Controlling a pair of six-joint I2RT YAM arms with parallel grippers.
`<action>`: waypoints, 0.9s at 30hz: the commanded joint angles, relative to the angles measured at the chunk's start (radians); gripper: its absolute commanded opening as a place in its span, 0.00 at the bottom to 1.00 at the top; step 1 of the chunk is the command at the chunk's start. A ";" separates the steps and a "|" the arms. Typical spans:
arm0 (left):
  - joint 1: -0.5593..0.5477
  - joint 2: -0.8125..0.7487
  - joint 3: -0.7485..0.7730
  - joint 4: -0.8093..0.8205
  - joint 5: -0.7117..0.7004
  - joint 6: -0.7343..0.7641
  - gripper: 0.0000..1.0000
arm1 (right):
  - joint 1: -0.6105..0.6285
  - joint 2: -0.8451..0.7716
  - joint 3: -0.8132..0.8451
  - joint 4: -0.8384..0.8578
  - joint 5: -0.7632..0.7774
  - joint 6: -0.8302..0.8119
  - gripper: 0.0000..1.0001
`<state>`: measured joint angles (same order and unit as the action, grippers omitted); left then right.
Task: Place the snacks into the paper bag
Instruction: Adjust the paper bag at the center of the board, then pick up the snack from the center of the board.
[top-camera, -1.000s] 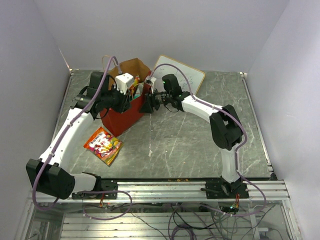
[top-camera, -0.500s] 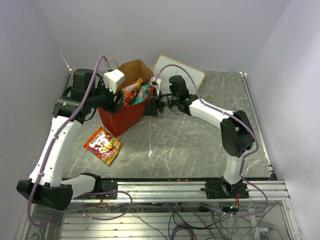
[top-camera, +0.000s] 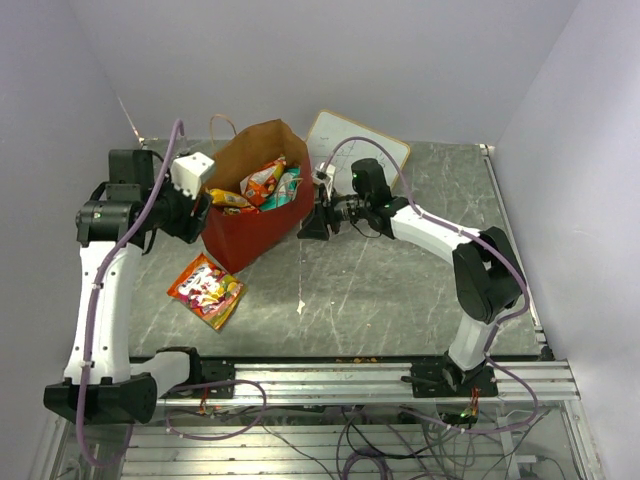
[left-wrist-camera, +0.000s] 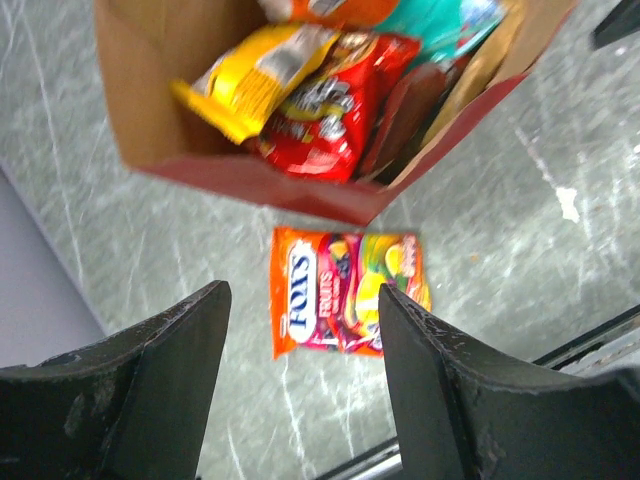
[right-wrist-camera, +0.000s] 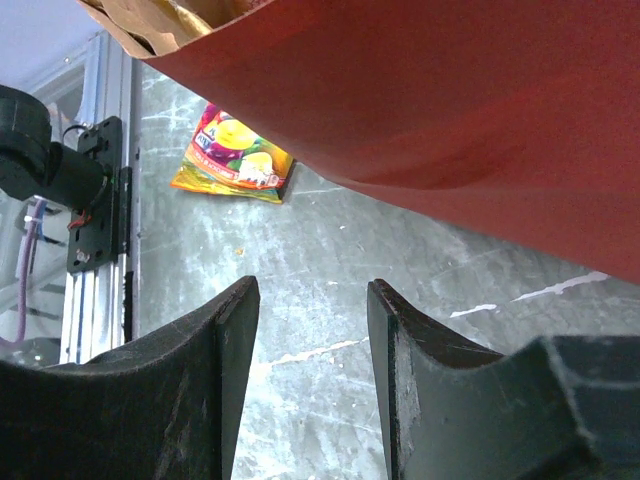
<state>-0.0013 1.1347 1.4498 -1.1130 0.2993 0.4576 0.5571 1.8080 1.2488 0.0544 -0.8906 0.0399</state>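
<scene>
Grey table (top-camera: 400, 280): paper bag (top-camera: 250, 235) stands far-left w/ snacks (top-camera: 262, 185) inside, left tool (left-wrist-camera: 300, 295) wide & empty left of it, right tool (right-wrist-camera: 311, 288) half-open, gripping nothing, beside its red wall; next pick, I reckon: Fox's packet (top-camera: 206, 291) towards near-left corner.

L wrist: paper bag (left-wrist-camera: 130, 90) cut by top edge, far rim out of frame | snacks (left-wrist-camera: 320, 110) inside overlap, lower parts hidden, print blurred | R wrist: bag wall cut by top + right edges | top: writing board (top-camera: 385, 150) partly behind bag & R arm | right pincer (top-camera: 306, 228) tips too dark/small to tell apart
</scene>
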 joint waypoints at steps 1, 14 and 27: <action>0.113 -0.047 -0.059 -0.108 0.014 0.136 0.71 | -0.012 -0.030 -0.023 0.017 -0.021 -0.033 0.47; 0.572 0.174 -0.338 -0.094 0.258 0.552 0.72 | -0.103 -0.131 -0.111 -0.027 0.000 -0.078 0.45; 0.545 0.525 -0.385 0.209 0.280 0.429 0.76 | -0.174 -0.176 -0.153 -0.016 -0.070 -0.059 0.45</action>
<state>0.5682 1.6073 1.0611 -1.0199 0.5312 0.9237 0.4141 1.6569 1.1126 0.0326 -0.9215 -0.0185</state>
